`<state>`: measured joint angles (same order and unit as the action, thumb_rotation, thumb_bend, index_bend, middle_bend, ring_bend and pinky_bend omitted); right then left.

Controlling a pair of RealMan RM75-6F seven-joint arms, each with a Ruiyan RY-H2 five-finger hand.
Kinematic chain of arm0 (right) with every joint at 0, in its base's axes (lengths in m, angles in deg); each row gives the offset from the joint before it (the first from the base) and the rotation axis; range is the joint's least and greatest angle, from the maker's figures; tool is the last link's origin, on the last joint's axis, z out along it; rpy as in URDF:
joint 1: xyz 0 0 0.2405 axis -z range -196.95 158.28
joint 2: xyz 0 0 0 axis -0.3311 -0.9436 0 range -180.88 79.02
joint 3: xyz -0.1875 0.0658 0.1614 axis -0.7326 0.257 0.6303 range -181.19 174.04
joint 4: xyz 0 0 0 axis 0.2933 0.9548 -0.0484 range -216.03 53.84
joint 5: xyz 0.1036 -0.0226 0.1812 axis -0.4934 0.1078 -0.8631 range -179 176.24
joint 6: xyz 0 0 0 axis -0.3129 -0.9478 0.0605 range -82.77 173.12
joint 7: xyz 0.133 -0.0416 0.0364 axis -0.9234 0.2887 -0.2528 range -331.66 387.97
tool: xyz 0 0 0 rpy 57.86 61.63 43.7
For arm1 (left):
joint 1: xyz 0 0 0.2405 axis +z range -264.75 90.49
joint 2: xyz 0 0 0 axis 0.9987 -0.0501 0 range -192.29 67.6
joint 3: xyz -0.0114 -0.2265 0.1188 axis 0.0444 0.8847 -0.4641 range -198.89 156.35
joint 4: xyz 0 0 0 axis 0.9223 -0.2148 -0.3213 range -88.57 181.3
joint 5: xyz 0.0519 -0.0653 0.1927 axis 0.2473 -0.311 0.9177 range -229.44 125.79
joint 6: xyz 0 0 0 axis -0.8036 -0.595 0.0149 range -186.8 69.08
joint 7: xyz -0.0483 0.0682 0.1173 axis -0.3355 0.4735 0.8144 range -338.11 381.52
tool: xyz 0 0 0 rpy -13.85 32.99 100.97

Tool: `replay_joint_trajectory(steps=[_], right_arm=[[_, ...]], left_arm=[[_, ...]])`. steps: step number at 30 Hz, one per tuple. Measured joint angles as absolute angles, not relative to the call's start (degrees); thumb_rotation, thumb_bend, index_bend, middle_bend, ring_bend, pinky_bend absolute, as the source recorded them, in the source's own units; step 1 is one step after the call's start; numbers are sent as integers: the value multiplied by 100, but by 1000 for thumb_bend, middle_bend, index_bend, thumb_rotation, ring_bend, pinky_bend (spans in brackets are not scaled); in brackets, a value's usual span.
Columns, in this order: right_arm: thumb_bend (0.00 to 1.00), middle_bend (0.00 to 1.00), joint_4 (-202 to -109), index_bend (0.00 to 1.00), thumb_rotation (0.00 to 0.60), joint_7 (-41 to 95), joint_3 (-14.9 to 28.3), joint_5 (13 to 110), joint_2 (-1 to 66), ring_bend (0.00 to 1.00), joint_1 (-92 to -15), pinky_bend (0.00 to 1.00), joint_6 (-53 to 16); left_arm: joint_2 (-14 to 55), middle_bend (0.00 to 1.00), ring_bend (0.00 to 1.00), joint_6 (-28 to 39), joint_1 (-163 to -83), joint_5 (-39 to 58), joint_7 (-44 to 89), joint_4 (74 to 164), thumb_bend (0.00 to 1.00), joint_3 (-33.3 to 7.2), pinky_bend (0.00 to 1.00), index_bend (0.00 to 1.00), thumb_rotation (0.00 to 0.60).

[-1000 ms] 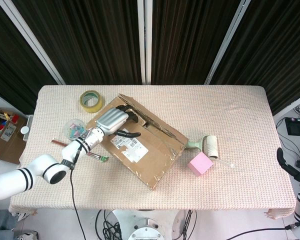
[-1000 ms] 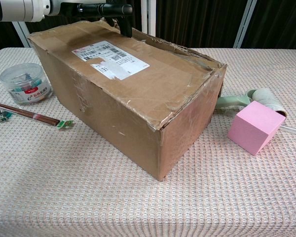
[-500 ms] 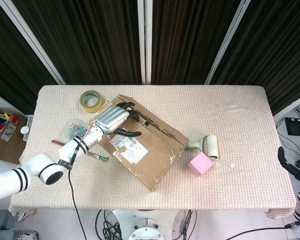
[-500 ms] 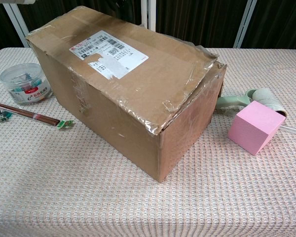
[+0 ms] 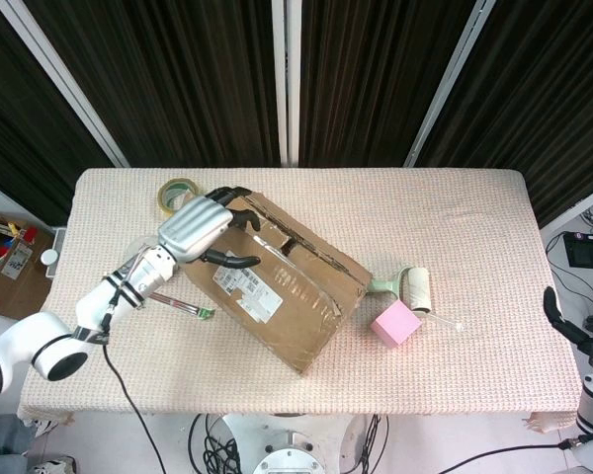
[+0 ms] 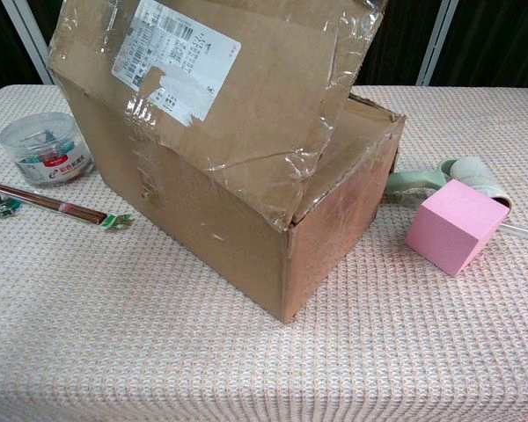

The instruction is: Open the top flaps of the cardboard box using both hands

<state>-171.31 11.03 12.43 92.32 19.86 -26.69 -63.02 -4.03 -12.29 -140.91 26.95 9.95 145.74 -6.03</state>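
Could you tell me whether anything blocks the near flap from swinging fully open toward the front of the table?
Nothing visible does. The left hand holds the flap raised, and the table in front of the box is bare.

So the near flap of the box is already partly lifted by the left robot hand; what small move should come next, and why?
Probably keep swinging that flap up and outward, toward the box's near side. In the chest view it stands raised but tilted, not yet folded back. The left robot hand grips its edge near the seam, and the right robot hand is idle off the table's right edge.
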Motion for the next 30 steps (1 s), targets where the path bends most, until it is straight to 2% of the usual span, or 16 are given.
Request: replay_joint_trajectory(steps=[12,21,24,27,30], right_arm=[[240,0,-17380,0,600,1264,1080,9507,1903,0,-2624,0,-6351],[240,0,-17446,0,600,1376,1021,9600,1923,0,-2637,0,-6306],[240,0,-17496,0,600,1467,1004,9665,1932,0,-2654,0,-6294],[240,0,-17540,0,600,1550,984,9701,1947,0,-2662,0,-6282],[240,0,-17551,0,600,1585,968,9690,1968,0,-2654,0,-6274]], left_arm=[[-1390,587,124,-455,-13162,2903,982,15410,0,-877,155,391,0],[-1663,608,144,548,-12134,3389,646,15556,0,-1360,155,390,0],[-1770,608,149,685,-11991,3469,455,15523,0,-1413,155,387,0],[-1786,578,157,716,-11996,3516,413,15503,0,-1366,155,373,0],[-1680,444,153,634,-12084,3470,554,15486,0,-1301,156,293,0]])
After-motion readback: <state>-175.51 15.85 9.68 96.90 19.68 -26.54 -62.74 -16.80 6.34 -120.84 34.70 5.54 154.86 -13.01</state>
